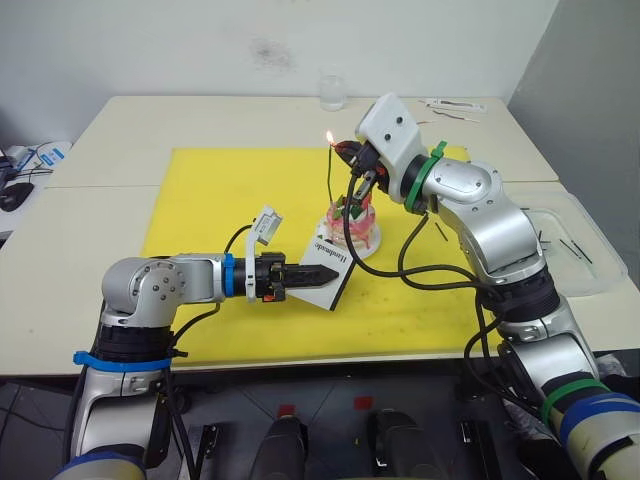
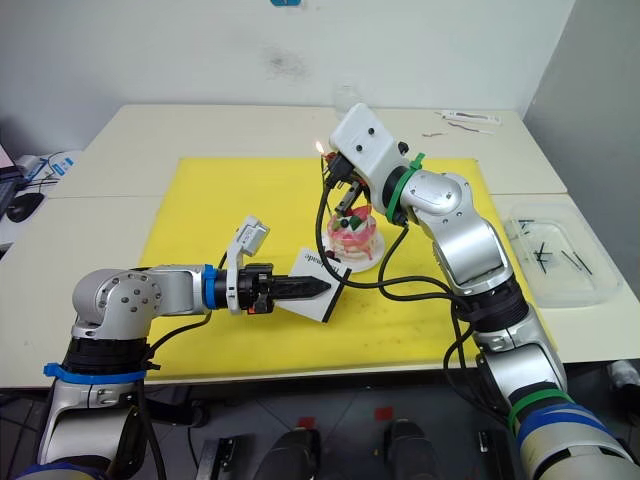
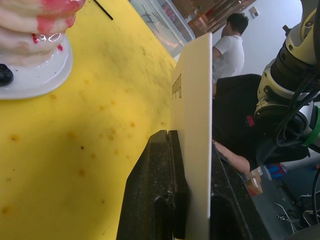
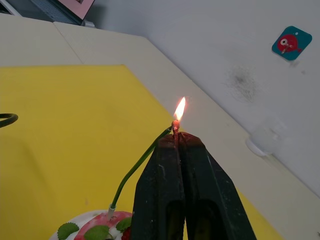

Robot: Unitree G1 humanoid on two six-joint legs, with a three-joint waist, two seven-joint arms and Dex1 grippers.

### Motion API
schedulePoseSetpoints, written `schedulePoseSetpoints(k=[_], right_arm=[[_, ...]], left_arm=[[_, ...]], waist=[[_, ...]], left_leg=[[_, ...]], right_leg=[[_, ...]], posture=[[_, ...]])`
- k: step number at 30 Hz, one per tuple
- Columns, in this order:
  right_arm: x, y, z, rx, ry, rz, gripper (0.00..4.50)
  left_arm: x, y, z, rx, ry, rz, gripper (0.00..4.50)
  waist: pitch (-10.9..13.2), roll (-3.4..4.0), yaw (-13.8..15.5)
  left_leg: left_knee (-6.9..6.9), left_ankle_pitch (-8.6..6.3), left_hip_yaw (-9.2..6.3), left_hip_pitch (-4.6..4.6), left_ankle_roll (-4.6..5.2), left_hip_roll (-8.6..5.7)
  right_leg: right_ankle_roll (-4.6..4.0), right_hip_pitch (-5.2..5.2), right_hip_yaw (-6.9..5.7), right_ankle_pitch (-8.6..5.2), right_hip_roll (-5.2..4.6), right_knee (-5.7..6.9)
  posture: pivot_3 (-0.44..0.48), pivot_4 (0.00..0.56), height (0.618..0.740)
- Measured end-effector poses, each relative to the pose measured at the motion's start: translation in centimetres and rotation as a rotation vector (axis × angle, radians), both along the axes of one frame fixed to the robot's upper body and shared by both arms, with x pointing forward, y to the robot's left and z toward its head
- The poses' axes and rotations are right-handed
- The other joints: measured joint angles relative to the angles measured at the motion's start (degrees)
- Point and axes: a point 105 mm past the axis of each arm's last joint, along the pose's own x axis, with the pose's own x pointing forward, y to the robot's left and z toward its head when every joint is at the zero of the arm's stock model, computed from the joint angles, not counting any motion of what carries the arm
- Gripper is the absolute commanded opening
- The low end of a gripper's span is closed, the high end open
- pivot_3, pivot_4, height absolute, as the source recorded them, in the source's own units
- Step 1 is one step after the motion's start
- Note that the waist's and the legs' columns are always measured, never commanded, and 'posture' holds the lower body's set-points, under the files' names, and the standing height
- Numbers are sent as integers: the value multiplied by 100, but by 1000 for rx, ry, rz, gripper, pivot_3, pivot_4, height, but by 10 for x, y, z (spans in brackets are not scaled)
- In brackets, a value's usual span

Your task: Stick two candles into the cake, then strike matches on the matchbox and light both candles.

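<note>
While I watch from the head camera, my left tool (image 1: pixel 318 278) sits nearest me, low over the yellow mat (image 1: pixel 220 190), its two black fingers (image 3: pixel 160 200) pinched flat on the matchbox (image 1: pixel 325 268). That white box is held up on edge, tilted, with its small black lettering (image 3: pixel 176 86) on the face I can see from the left wrist camera; its far corner is just beside the cake's white plate (image 3: pixel 35 75).

Just past the box stands the cake (image 1: pixel 354 225), pink and white with green leaves on top, at the middle of the mat. A greenish candle (image 4: pixel 137 167) rises from its top and bends over toward my right tool (image 4: pixel 175 131). I cannot make out a second candle.

My right tool hangs above and slightly behind the cake, fingers pressed together on a match (image 4: pixel 175 127) whose tip barely clears them. A flame (image 4: pixel 179 108) burns at that tip, and the candle's upper end meets it there.

Further back, a clear glass (image 1: pixel 332 90) stands on the desk (image 1: pixel 150 130) beyond the mat. Off to my right, a clear tray (image 1: pixel 578 240) holds a few short dark sticks (image 2: pixel 535 252).
</note>
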Motion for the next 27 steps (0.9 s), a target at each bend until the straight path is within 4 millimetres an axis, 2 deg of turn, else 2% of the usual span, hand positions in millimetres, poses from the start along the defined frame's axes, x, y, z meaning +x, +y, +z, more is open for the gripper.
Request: schedulePoseSetpoints(k=[22, 27], right_arm=[[1, -2, -3, -4, 6, -6, 62], [1, -7, -11, -11, 33, -22, 62]], left_arm=[[0, 0, 1, 1, -3, -1, 476], [1, 0, 1, 0, -3, -1, 476]], waist=[[0, 0, 0], [0, 0, 2]], left_leg=[[0, 0, 0, 0, 0, 0], [0, 0, 0, -1, 0, 0]], right_leg=[[0, 0, 0, -1, 0, -1], [0, 0, 0, 0, 0, -1]], posture=[[0, 150, 740], [0, 150, 740]])
